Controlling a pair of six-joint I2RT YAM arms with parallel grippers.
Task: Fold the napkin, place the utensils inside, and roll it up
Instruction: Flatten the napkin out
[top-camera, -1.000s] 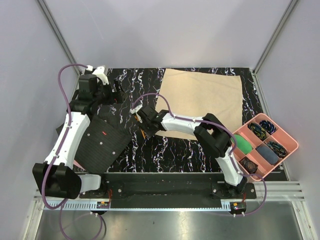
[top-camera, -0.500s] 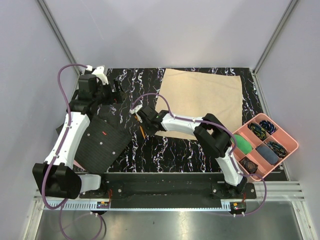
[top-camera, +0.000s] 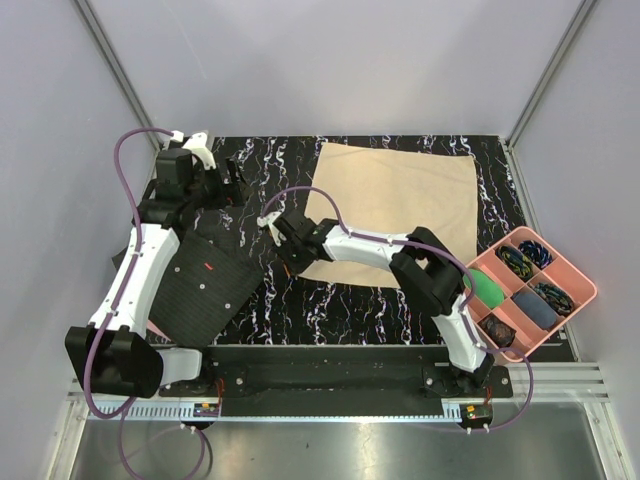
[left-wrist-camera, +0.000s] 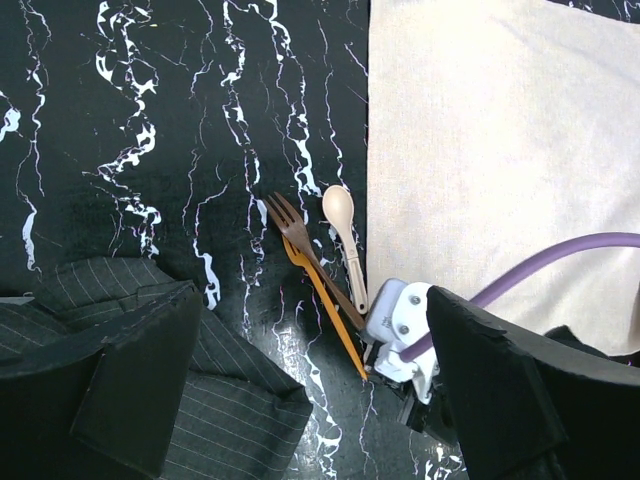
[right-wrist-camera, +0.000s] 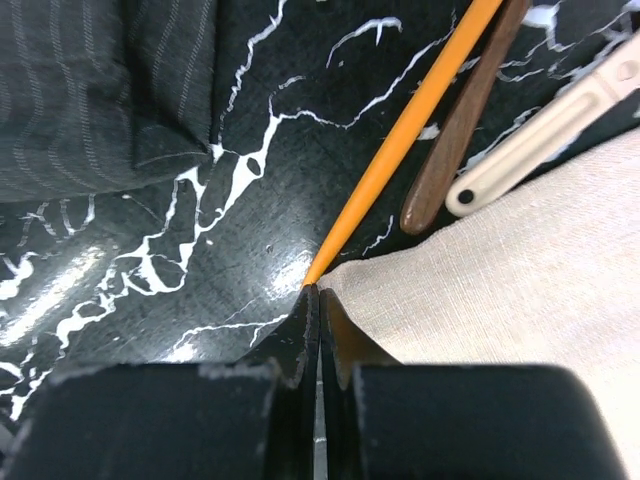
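Note:
The beige napkin lies flat at the back right of the table. My right gripper is shut on its near-left corner; in the right wrist view the cloth tents up into the closed jaws of the gripper. Just left of that corner lie the utensils: a pale spoon, a brown fork and an orange stick, whose tip almost touches my fingertips. My left gripper hovers open behind and left of the utensils, holding nothing.
A dark striped cloth lies left of the utensils. It has dots and a red mark and sits at the front left. A pink compartment tray of small items stands at the right edge.
My right gripper has shut on the napkin's near-left corner, and the napkin has shifted left and toward the front. The left arm has not moved.

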